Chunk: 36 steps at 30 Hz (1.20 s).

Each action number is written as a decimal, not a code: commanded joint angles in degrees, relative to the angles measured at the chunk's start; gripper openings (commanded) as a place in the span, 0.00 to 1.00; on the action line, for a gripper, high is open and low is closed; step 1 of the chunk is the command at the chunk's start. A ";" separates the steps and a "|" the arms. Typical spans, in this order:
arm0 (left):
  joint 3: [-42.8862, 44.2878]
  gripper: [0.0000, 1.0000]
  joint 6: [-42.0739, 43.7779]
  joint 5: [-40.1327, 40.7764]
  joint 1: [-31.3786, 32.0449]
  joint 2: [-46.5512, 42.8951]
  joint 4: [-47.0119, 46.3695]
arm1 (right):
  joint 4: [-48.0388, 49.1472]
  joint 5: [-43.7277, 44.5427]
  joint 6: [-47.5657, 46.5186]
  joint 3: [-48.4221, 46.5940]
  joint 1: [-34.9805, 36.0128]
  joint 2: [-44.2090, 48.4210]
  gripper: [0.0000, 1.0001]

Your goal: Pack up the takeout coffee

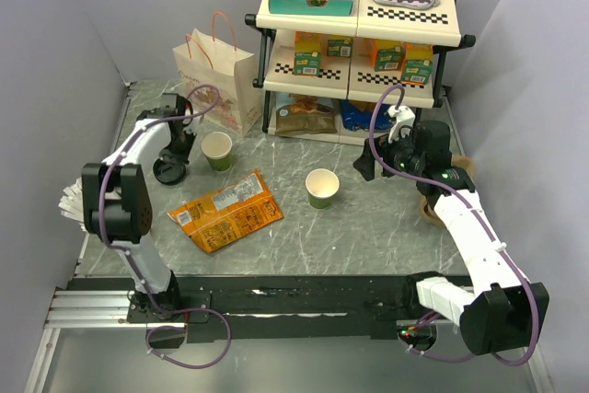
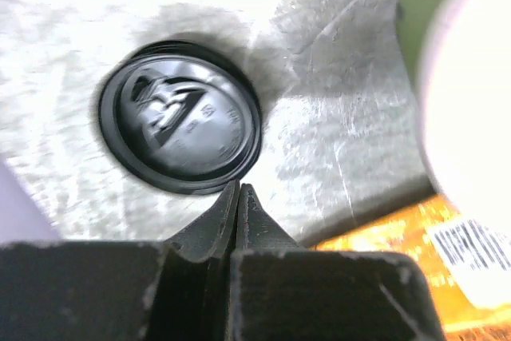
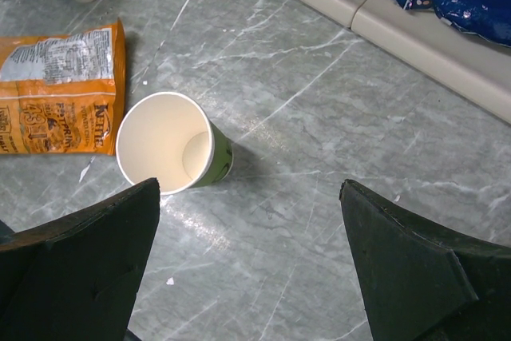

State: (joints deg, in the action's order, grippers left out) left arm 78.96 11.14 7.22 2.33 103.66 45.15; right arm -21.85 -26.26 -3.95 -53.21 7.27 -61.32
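Note:
The takeout coffee, as a lidded cup, is out of view. A loose black plastic lid (image 1: pixel 170 172) (image 2: pixel 180 125) lies flat on the table at the left. My left gripper (image 1: pixel 179 149) (image 2: pixel 238 191) is shut, its tips meeting some way above the lid; nothing shows between them. Two lidless green cups with cream insides stand upright, one (image 1: pixel 217 149) (image 2: pixel 471 101) beside the lid, the other (image 1: pixel 323 187) (image 3: pixel 172 149) mid-table. My right gripper (image 1: pixel 373 161) (image 3: pixel 249 188) hangs open above the table, just right of that second cup, holding nothing.
A paper bag (image 1: pixel 216 75) with pink handles stands at the back left. A cream shelf unit (image 1: pixel 359 43) stocked with boxes and snack bags fills the back. An orange chip bag (image 1: pixel 225 211) (image 3: pixel 56 89) lies flat between the cups. White walls close in both sides.

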 commanded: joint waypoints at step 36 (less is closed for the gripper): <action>-0.12 0.23 2.58 -1.16 0.66 3.57 -2.70 | 2.86 -0.54 0.52 -0.05 0.29 1.03 1.00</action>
State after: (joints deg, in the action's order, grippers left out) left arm 78.91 13.02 5.04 2.63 106.85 43.51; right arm -20.75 -26.44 -3.49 -53.01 7.27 -60.84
